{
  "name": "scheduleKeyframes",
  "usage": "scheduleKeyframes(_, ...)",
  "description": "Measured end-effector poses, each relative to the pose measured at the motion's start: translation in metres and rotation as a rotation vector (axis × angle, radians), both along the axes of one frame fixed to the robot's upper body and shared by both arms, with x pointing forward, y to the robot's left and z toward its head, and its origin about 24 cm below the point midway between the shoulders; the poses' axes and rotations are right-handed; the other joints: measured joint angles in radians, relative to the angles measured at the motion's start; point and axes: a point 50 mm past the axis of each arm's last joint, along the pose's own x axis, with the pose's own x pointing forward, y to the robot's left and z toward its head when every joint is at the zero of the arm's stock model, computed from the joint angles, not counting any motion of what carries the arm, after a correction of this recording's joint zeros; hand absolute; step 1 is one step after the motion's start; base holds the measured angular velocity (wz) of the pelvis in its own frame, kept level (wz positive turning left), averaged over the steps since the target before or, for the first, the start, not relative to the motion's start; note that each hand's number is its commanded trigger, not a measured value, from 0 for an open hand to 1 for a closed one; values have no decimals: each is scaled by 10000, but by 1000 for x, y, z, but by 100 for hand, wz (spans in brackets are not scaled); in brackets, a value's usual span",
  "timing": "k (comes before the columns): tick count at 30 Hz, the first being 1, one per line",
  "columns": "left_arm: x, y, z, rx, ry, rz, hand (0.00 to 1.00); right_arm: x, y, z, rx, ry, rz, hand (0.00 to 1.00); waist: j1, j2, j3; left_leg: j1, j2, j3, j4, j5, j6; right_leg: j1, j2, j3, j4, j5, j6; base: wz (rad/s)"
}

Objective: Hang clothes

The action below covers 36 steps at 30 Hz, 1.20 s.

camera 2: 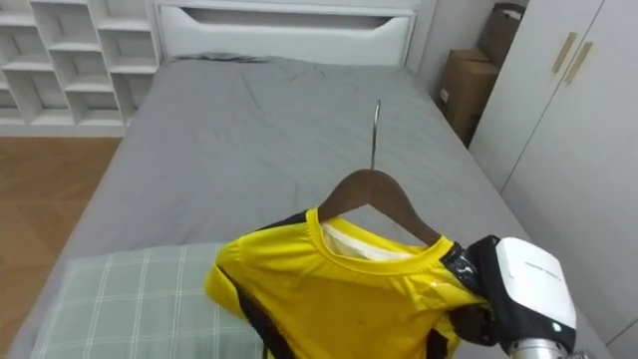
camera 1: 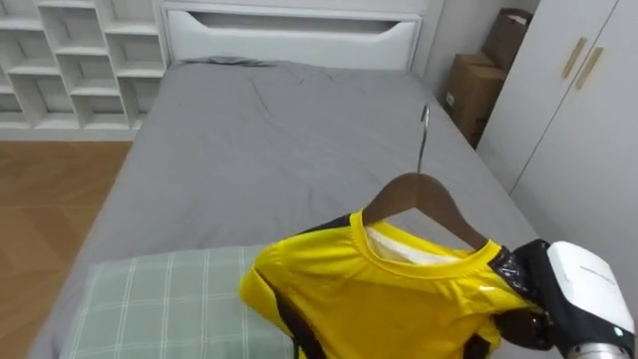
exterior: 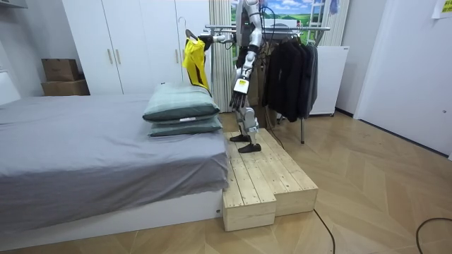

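Note:
A yellow shirt point(camera 1: 389, 299) with black trim hangs on a wooden hanger point(camera 1: 419, 194) whose metal hook point(camera 1: 424, 135) points up. My right hand point(camera 1: 573, 294) comes in from the lower right, its dark fingers point(camera 1: 518, 274) curled round the hanger's right end through the shirt's shoulder. In the room view I stand on a wooden platform point(exterior: 261, 176) at the bed's foot. My right arm holds the shirt point(exterior: 194, 60) out over the pillows. My left hand point(exterior: 238, 92) hangs by my side.
A grey bed point(camera 1: 299, 130) stretches ahead, with green checked pillows point(camera 1: 159, 299) under the shirt. White wardrobe doors point(camera 1: 578, 110) and cardboard boxes point(camera 1: 478, 85) stand on the right, white shelves point(camera 1: 70, 60) on the left. A rack of dark clothes point(exterior: 289, 67) stands behind me.

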Motion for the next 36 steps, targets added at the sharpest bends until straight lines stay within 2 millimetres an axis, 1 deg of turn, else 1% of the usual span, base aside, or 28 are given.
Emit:
scheduleKeyframes(4, -9, -1, -3, -24, 659, -323, 0, -5, 1, 0, 79, -16, 81, 100, -181, -59, 6, -21, 136, 800, -5, -86, -64, -441, 241, 631, 47, 201, -65, -58)
scheduleKeyframes(6, -12, -1, -3, 4, 929, -475, 0, -9, 2, 0, 69, 44, 96, 100, -304, -84, 4, -18, 237, 1459, 0, -177, -100, -759, 488, 1068, 170, 323, -103, -103)
scheduleKeyframes(7, -12, 0, -3, 19, 985, -486, 0, -12, 2, -1, 123, 112, 117, 100, -327, -113, 1, -2, 304, 2049, 10, -214, -136, -972, 607, 1194, 171, 483, -173, -154)
scheduleKeyframes(8, -10, 1, -4, 29, 1035, -475, 0, -13, 3, -2, 192, 150, 102, 100, -344, -133, 19, 45, 414, 2782, 15, -262, -191, -1188, 665, 794, 124, 772, -335, -173)
scheduleKeyframes(9, -9, 2, -4, 48, 1051, -478, 0, -13, 4, -3, 224, 158, 102, 100, -324, -159, 48, 95, 456, 3229, 11, -271, -208, -1296, 685, 284, 102, 918, -492, -196)
scheduleKeyframes(10, -5, 6, -3, 107, 1048, -498, 0, -13, 4, -3, 222, 173, 94, 100, -254, -122, 129, 172, 549, 4109, 52, -381, -278, -1386, 656, -1146, 6, 1070, -683, -202)
scheduleKeyframes(11, -1, 8, -3, 108, 999, -372, 0, -13, 4, -3, 183, 196, 55, 100, -171, -129, 177, 170, 673, 4937, 233, -583, -345, -1515, 508, -2391, 408, 744, -609, -191)
scheduleKeyframes(12, -1, 9, -3, 79, 1063, -211, 0, -14, 3, -4, 142, 226, -6, 100, -215, -117, 179, 222, 702, 5248, 357, -690, -369, -1593, 263, -2827, 907, 424, -506, -172)
scheduleKeyframes(13, -2, 10, -4, 45, 1253, 202, 0, -15, 1, -6, 128, 302, -156, 100, -229, -46, 187, 411, 740, 5858, 498, -857, -479, -1628, -306, -3138, 1755, -119, -436, -151)
scheduleKeyframes(14, -7, 13, -4, 76, 1502, 512, 0, -15, 1, -7, 131, 344, -226, 100, -259, 3, 184, 525, 798, 6331, 622, -969, -610, -1596, -820, -3191, 2163, -418, -189, -142)
scheduleKeyframes(15, -10, 14, -3, 98, 1631, 647, 0, -15, 1, -8, 128, 355, -244, 100, -290, -1, 184, 527, 836, 6477, 727, -1020, -667, -1556, -1001, -3147, 2171, -468, -30, -102)
scheduleKeyframes(16, -13, 18, -2, 128, 1869, 844, 0, -15, 1, -9, 146, 389, -260, 100, -481, -50, 202, 492, 1005, 6611, 996, -1109, -767, -1528, -913, -2996, 2019, -389, 106, -44)
scheduleKeyframes(17, -14, 18, -2, 88, 2057, 937, 0, -15, 2, -10, 172, 405, -227, 100, -674, -9, 248, 463, 1174, 6628, 1280, -1138, -823, -1515, -797, -3025, 1877, -353, 21, -28)
scheduleKeyframes(19, -14, 18, -2, 29, 2204, 988, 0, -14, 7, -11, 251, 471, -15, 100, -727, 25, 285, 377, 1403, 6667, 1764, -1147, -842, -1609, -606, -2909, 1788, -354, -96, -26)
scheduleKeyframes(21, -16, 20, -2, 51, 2417, 1059, 0, -11, 15, -11, 326, 595, 414, 100, -735, 12, 277, 138, 1831, 6613, 2870, -1149, -847, -1585, -503, -2817, 1796, -466, -293, -30)
scheduleKeyframes(22, -16, 22, -1, 69, 2450, 1067, 0, -7, 18, -9, 325, 555, 627, 100, -748, -1, 279, -110, 2113, 6359, 3813, -1145, -844, -1599, -483, -2749, 1958, -611, -411, -19)
scheduleKeyframes(23, -15, 23, 0, 85, 2453, 1071, 0, -6, 18, -8, 315, 508, 676, 100, -733, 13, 279, -237, 2275, 6143, 4247, -1139, -842, -1599, -441, -2692, 2039, -681, -459, -30)
scheduleKeyframes(24, -14, 24, 0, 147, 2494, 1094, 0, -1, 20, -5, 296, 371, 799, 100, -698, 12, 285, -455, 2532, 5684, 5020, -1080, -843, -1642, -310, -2395, 2234, -816, -550, -50)
scheduleKeyframes(26, -22, 25, 1, 212, 2858, 1229, 0, 6, 31, -1, 203, 235, 1412, 100, -519, -148, 268, -849, 2656, 4438, 6159, -470, -795, -1632, -26, -1572, 2433, -963, -766, -88)
scheduleKeyframes(27, -25, 24, 0, 205, 2967, 1264, 0, 6, 33, -1, 205, 250, 1537, 100, -454, -186, 261, -970, 2655, 4112, 6475, -218, -757, -1566, 44, -1375, 2398, -949, -813, -106)
scheduleKeyframes(28, -32, 21, -1, 126, 3209, 1341, 0, 6, 36, -2, 186, 290, 1723, 100, -337, -229, 237, -1325, 2564, 3339, 6939, 30, -707, -1408, 197, -921, 2357, -934, -902, -108)
scheduleKeyframes(29, -38, 16, -3, -9, 3343, 1382, 0, 5, 36, -3, 194, 333, 1701, 100, -205, -214, 233, -1646, 2242, 2344, 6926, -176, -701, -1325, 360, -483, 2279, -896, -963, -110)
scheduleKeyframes(30, -41, 13, -3, -72, 3409, 1381, 0, 5, 37, -3, 210, 327, 1700, 100, -125, -216, 233, -1814, 2045, 1909, 6788, -324, -703, -1292, 425, -254, 2240, -856, -985, -119)
scheduleKeyframes(32, -46, 1, -8, -403, 3578, 1528, 0, 8, 42, 1, 158, 159, 1951, 100, 203, -220, 237, -2350, 1065, 444, 5232, -623, -794, -1356, 670, 846, 2187, -735, -944, -138)
scheduleKeyframes(33, -47, -2, -9, -510, 3593, 1623, 0, 10, 45, 2, 196, 81, 2039, 100, 237, -217, 235, -2459, 869, 101, 4687, -618, -799, -1389, 744, 1160, 2169, -710, -940, -149)
scheduleKeyframes(34, -48, -8, -11, -707, 3558, 1818, 0, 12, 48, 6, 232, -121, 2166, 100, 233, -179, 241, -2552, 592, -308, 3709, -584, -833, -1466, 889, 1721, 2059, -610, -941, -151)
scheduleKeyframes(35, -48, -13, -12, -852, 3541, 1888, 0, 13, 48, 10, 211, -333, 2174, 100, 214, -131, 231, -2643, 535, -458, 2938, -492, -894, -1472, 1045, 2231, 1966, -489, -939, -145)
scheduleKeyframes(36, -48, -15, -13, -901, 3541, 1885, 0, 13, 48, 10, 196, -389, 2149, 100, 157, -101, 219, -2677, 550, -476, 2662, -412, -956, -1452, 1117, 2408, 1906, -414, -925, -123)
